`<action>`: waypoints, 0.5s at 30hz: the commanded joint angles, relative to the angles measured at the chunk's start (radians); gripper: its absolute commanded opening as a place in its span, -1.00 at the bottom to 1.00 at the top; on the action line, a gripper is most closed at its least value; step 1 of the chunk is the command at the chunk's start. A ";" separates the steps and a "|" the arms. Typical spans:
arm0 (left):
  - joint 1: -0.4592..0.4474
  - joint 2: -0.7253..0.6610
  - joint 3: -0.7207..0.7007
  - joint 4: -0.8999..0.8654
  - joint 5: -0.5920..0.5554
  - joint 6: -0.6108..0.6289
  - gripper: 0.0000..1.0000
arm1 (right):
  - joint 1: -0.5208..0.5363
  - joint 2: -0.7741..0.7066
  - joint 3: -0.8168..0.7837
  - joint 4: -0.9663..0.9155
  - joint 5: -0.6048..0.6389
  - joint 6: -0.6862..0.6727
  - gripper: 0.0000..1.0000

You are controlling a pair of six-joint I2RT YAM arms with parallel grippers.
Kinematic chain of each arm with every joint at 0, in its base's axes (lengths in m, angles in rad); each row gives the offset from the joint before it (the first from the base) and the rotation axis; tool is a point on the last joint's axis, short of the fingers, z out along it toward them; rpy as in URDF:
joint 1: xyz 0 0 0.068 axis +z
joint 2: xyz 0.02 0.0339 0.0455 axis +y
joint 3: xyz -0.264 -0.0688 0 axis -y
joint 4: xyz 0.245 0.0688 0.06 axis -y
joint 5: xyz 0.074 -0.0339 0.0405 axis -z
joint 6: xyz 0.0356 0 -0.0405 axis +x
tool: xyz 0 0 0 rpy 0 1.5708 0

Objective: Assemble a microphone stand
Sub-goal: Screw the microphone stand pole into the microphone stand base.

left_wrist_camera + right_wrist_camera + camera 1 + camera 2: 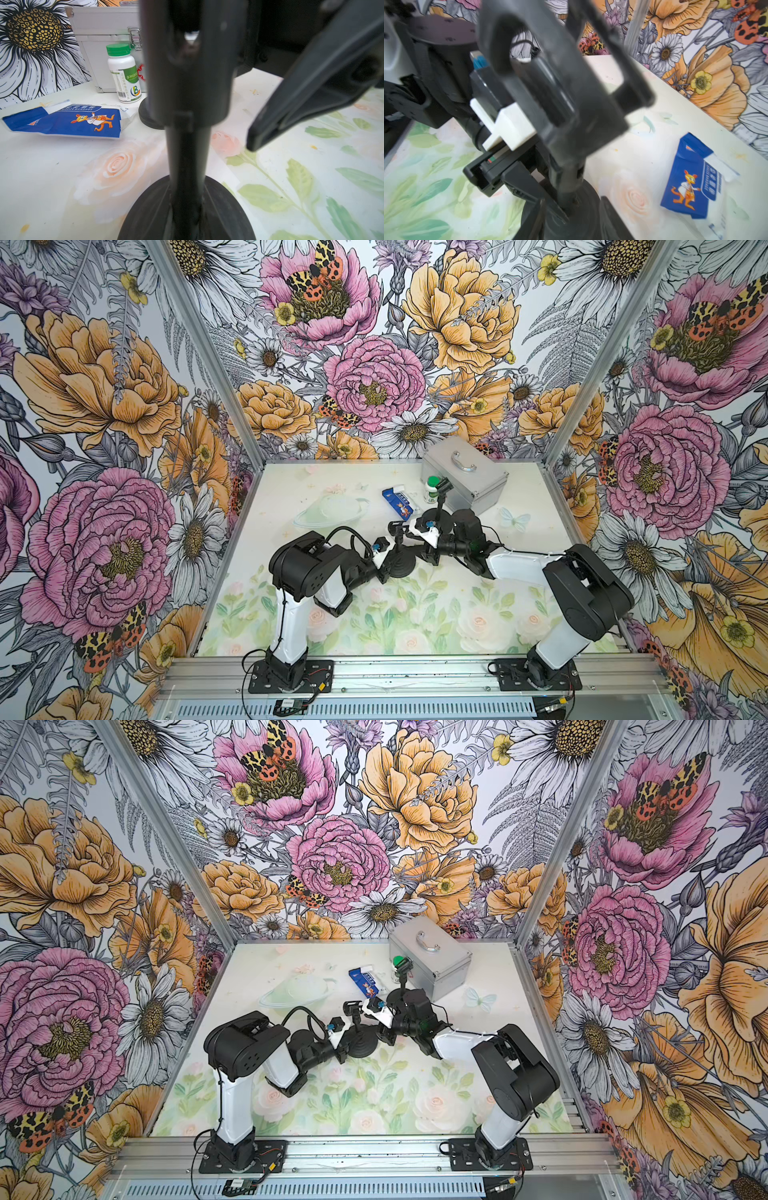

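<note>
Mic stand (402,566) upright on round base, middle of table (519,614), clip on top — left gripper (391,560) clamped on its pole low down, near base. Right gripper (428,558) just beside pole, jaws parted, finger (301,99) clear of it. Second stand (437,512) behind, next to green-capped bottle (432,491); blue gauze packet (398,502) lying flat nearby — metal case (465,472) at back

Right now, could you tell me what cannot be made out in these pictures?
Near stand's clip: blurred, right wrist view.
Its pole-to-base joint: blurred there, too small in both top views.
Far stand's base: mostly behind the near pole, left wrist view.
Case contents: lid shut.
</note>
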 commanded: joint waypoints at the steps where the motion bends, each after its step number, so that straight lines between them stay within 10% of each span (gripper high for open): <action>1: 0.001 0.013 -0.001 -0.030 0.021 -0.004 -0.59 | -0.025 0.047 0.082 -0.056 -0.250 -0.008 -0.14; 10: 0.003 0.016 0.002 -0.031 0.023 -0.007 -0.59 | -0.025 0.165 0.237 -0.135 -0.377 0.015 -0.27; 15: 0.004 0.017 0.002 -0.031 0.024 -0.008 -0.58 | -0.014 0.146 0.194 -0.086 -0.199 0.026 -0.94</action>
